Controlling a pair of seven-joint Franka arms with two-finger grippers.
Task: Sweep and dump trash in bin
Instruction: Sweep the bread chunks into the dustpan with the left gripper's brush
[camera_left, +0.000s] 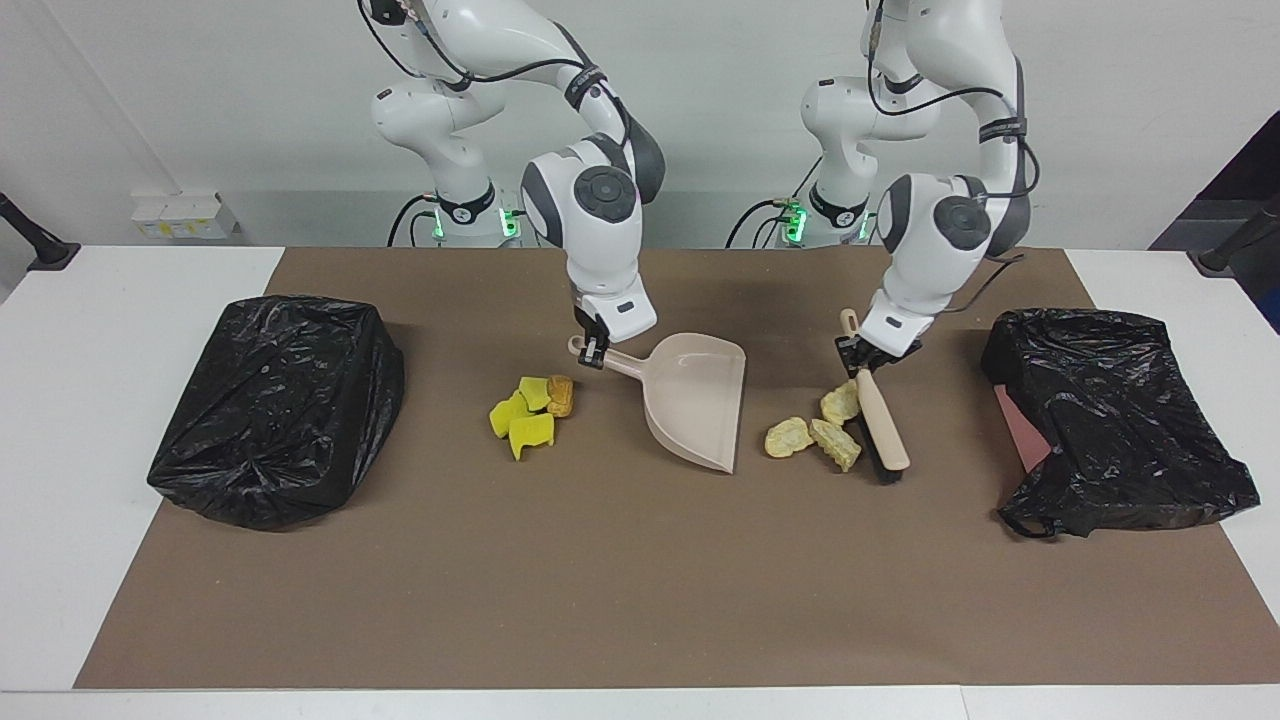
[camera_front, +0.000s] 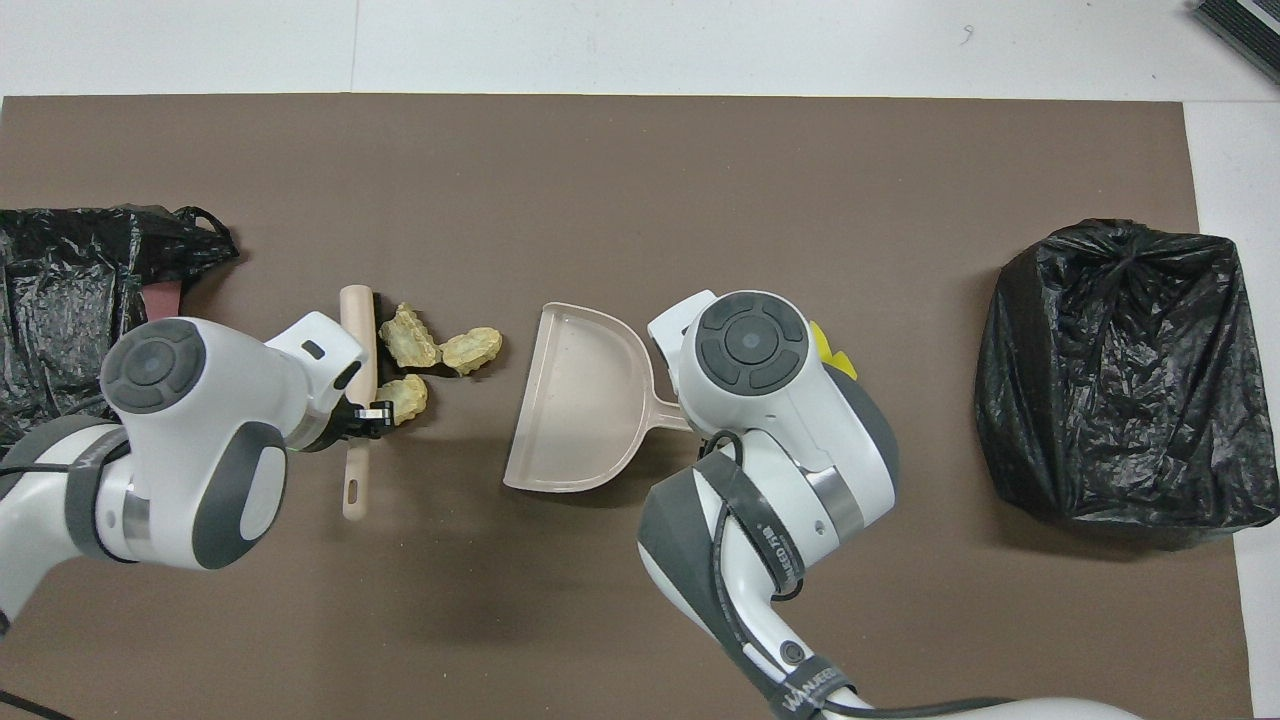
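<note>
Left gripper (camera_left: 868, 357) is clamped on the brush (camera_left: 880, 420) at the handle, partway along, so the handle end sticks out toward the robots. The brush is angled down, its bristle edge on the brown mat (camera_left: 620, 600) and touching the pale yellow chunks (camera_left: 815, 432): three crumbly pieces bunched together between the brush and the dustpan (camera_left: 695, 400). In the overhead view the brush head (camera_front: 358, 330) sits right against two of those chunks (camera_front: 440, 345), with the third (camera_front: 408, 397) farther off, toward the dustpan. Right gripper (camera_left: 593, 350) is closed on the end of the dustpan handle; the pan is tilted with its handle end raised, mouth facing the pale chunks, lower rim on the mat. The rest of the trash, yellow-green sponge pieces (camera_left: 520, 420) plus one orange-brown lump (camera_left: 561, 395), lies in a small heap just beside the dustpan handle, toward the right arm's end. One black bin bag (camera_left: 280, 405) sits at the right arm's end of the table, another black bag (camera_left: 1115, 420) at the left arm's end, both well apart from the trash.
</note>
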